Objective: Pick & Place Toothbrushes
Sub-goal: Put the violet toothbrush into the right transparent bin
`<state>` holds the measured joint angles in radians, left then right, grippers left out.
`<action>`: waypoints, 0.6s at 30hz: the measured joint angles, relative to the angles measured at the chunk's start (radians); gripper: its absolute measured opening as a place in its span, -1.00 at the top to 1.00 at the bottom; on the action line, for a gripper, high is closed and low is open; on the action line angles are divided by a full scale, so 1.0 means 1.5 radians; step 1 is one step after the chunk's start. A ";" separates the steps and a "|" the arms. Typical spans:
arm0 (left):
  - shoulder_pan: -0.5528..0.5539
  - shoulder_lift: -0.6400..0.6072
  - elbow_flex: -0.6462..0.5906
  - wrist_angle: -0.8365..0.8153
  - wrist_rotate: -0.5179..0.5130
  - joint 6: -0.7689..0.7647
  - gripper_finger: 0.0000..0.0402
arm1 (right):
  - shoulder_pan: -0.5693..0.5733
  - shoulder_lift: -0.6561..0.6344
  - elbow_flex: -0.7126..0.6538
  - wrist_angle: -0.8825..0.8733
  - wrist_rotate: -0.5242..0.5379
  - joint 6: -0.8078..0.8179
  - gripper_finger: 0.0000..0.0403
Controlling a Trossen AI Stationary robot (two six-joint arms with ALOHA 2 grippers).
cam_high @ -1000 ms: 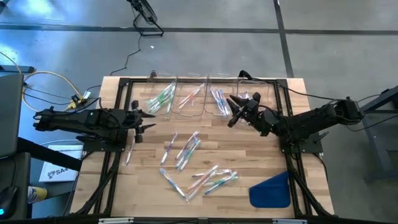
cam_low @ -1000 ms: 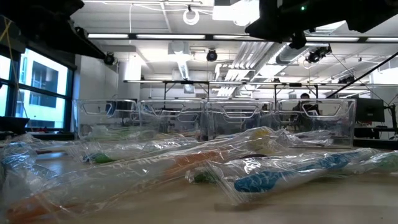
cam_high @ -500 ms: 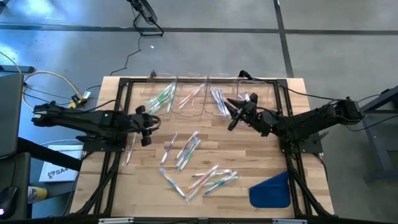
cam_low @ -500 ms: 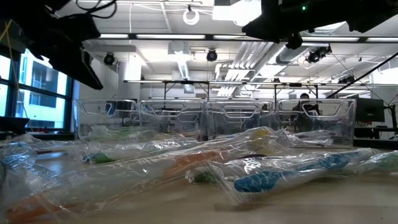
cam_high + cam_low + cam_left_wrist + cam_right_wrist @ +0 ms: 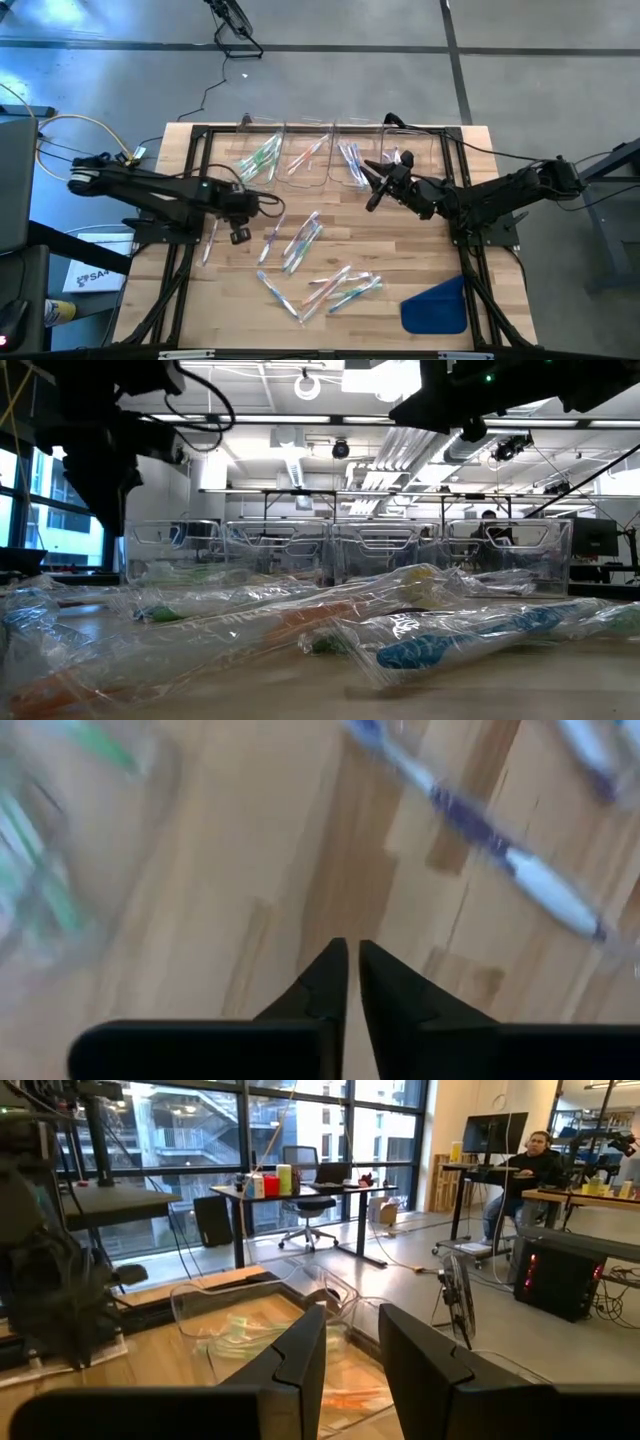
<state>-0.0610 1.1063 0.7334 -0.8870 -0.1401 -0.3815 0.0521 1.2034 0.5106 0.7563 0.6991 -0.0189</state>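
Toothbrushes (image 5: 258,157) in clear bins (image 5: 310,176), others loose on table (image 5: 400,250)

left arm: matte black, jointed tubular links, thin black cable along it | left claw (image 5: 348,982): two flat black tapered wedge fingers on a black crossbar | right arm: same black build | right claw (image 5: 352,1345): two broad, dark, squared-off fingers

Left claw (image 5: 352,982) nearly closed, empty — right claw (image 5: 352,1342) parted, raised.
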 joint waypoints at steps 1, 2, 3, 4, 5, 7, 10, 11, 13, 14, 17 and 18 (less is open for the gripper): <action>-0.004 0.020 0.011 -0.012 0.004 -0.007 0.92 | 0.000 0.000 0.000 0.000 0.000 0.000 0.55; -0.009 0.039 0.021 -0.027 0.003 -0.016 0.95 | 0.000 0.000 0.000 0.000 0.000 0.000 0.55; -0.013 0.056 0.031 -0.049 0.004 -0.025 0.97 | 0.000 0.000 0.000 0.000 0.000 0.000 0.55; -0.015 0.076 0.040 -0.075 0.003 -0.036 0.99 | 0.000 0.000 0.000 0.000 0.000 0.000 0.55; -0.020 0.095 0.049 -0.097 0.003 -0.052 0.99 | 0.000 0.000 0.000 0.000 0.000 0.000 0.55; -0.031 0.126 0.063 -0.146 0.000 -0.088 0.98 | 0.000 0.000 0.000 0.001 0.000 0.000 0.55; -0.046 0.171 0.070 -0.201 0.000 -0.142 0.98 | 0.000 0.000 0.000 0.000 0.000 0.002 0.55; -0.050 0.183 0.070 -0.219 0.000 -0.159 0.98 | 0.000 0.000 0.000 0.001 0.000 0.008 0.55; -0.060 0.210 0.070 -0.243 0.001 -0.185 0.98 | 0.000 0.000 0.000 0.000 0.000 0.021 0.55; -0.063 0.223 0.070 -0.247 0.001 -0.196 0.98 | 0.000 0.000 0.000 0.000 0.000 0.029 0.55; -0.066 0.258 0.070 -0.252 0.004 -0.218 0.98 | 0.000 0.000 0.000 0.000 0.000 0.033 0.55; -0.065 0.268 0.070 -0.247 0.005 -0.219 0.98 | 0.000 0.000 0.000 0.000 0.000 0.033 0.55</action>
<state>-0.1590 1.5090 0.8383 -1.2583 -0.1327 -0.7098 0.0521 1.2034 0.5106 0.7563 0.6994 0.0299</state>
